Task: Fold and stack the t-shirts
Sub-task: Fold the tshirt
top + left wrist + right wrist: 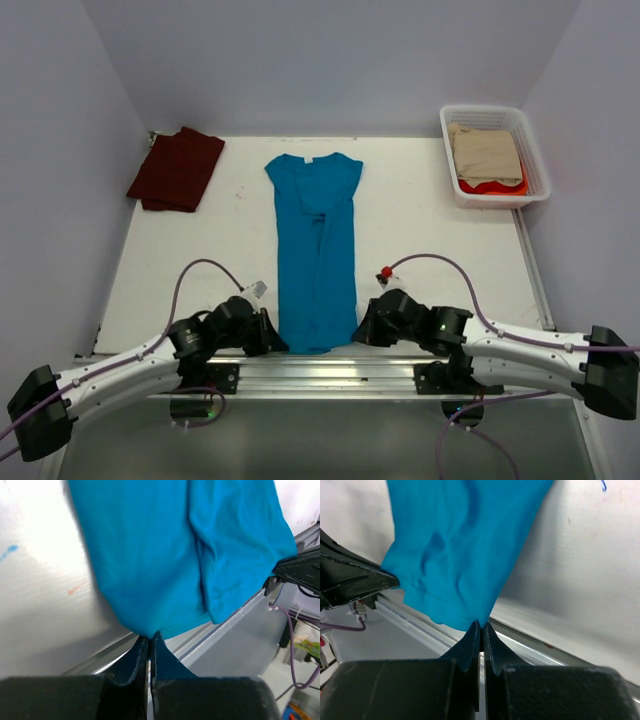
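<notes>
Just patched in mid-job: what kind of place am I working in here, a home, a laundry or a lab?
Most likely a lab test cell, not a home: plain pale walls box in a white table, a metal rail runs along its near edge, and a white basket holds folded clothes.

Top view is evenly lit and soft. The flat white tabletop (420, 240) comes out bright, with only faint shadows hugging the arms. The left wrist view has a streaky glare on the bare table at left, nearly blown out. In both wrist shots the black fingers (134, 666) right at the lens are mushy and out of focus, and the bright teal-blue cloth t-shirt (150, 555) looks a bit soft too.
</notes>
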`<state>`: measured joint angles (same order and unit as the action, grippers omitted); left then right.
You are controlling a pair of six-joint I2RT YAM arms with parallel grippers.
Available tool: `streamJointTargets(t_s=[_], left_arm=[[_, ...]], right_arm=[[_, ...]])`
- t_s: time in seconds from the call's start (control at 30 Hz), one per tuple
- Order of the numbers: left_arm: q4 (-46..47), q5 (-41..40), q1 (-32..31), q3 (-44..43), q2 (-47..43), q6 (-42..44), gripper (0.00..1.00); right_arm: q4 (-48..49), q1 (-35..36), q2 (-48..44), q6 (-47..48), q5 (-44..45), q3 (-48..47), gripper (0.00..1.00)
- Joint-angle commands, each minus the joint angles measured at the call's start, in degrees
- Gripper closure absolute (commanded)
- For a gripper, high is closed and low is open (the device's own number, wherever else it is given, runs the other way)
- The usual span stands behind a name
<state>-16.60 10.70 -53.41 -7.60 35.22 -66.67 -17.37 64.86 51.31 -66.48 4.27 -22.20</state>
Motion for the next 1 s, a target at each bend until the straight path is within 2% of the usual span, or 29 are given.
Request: streamJointTargets(t_s=[0.0,0.13,0.33,0.47,0.8,0.97], left_arm=[[-3.7,-6.6,-0.4,-6.5,-1.6,4.8,1.0],[-10.5,-13.8,-0.4,-13.1,-2.8,8.8,1.0],[-13.8,-25.8,-0.3,-21.2,-1.2,14.0,1.0],[-14.3,-32.3,-0.2,-23.3,1.5,17.2,1.0],[1.0,-38.0,2.2,-23.5,11.4,28.6,1.0],[11.4,-33.4,11.3,-21.7,14.7,34.9,1.0]], right_arm=[[-6.0,0.0,-2.3,4.4,6.6,-5.0,1.0],[-9.7,-0.1,-3.7,6.7,9.9,-7.6,1.0],[-12.7,-0.3,-2.3,11.3,16.0,-12.2,1.0],[-13.1,-2.3,0.5,15.4,18.8,-15.3,1.0],[-4.0,-14.9,14.0,27.5,12.3,-21.7,1.0],[-1.2,-17.8,20.9,31.4,10.4,-25.7,1.0]])
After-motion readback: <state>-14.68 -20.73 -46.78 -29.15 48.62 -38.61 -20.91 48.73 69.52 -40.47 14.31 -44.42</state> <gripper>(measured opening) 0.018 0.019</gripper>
